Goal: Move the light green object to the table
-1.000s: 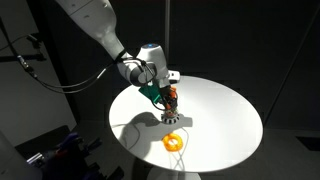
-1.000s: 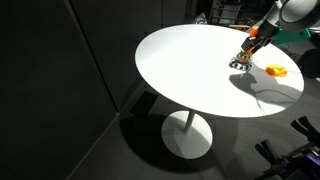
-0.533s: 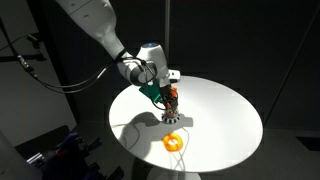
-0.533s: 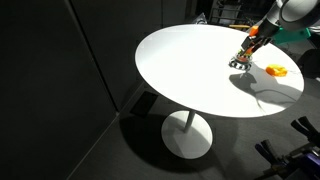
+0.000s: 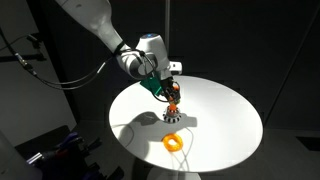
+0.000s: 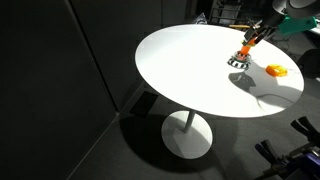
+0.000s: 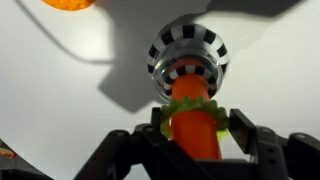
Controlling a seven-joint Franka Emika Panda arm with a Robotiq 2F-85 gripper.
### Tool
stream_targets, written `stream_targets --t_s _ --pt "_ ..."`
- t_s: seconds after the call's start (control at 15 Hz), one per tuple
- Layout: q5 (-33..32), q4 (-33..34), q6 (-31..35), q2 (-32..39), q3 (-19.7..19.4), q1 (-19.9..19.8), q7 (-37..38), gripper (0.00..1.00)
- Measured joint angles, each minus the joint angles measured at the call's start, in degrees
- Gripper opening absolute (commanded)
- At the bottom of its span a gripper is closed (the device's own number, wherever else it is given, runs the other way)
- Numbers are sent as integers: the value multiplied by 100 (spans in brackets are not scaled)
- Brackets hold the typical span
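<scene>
The light green object [image 7: 166,119] is a small scalloped ring around the upper part of the upright orange peg [image 7: 195,138]. The peg stands on its checkered base [image 7: 188,52] on the white round table [image 7: 270,80]. My gripper [image 7: 198,120] is shut on the light green object, one finger on each side, with the peg between them. In both exterior views my gripper [image 5: 170,90] [image 6: 251,39] sits over the peg [image 5: 173,106] [image 6: 245,51]; the green piece is too small to make out there.
An orange ring [image 5: 174,141] [image 6: 276,70] lies flat on the table [image 5: 225,115] [image 6: 185,70], near the peg's base [image 5: 172,120] [image 6: 238,62]. It also shows at the top of the wrist view [image 7: 68,3]. The surroundings are dark.
My gripper has risen along the peg, away from the checkered base. The peg, base and orange ring have not moved.
</scene>
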Motion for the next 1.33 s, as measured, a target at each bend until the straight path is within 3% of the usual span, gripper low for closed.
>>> stream_targets --t_s 0.53,0.93,1.33 --pt "275 -41 -542 -875 81 17 13 44" --pt "1123 -83 -1301 -1577 243 31 -344 44" --pt "1387 -240 -2008 -1679 241 68 -615 44"
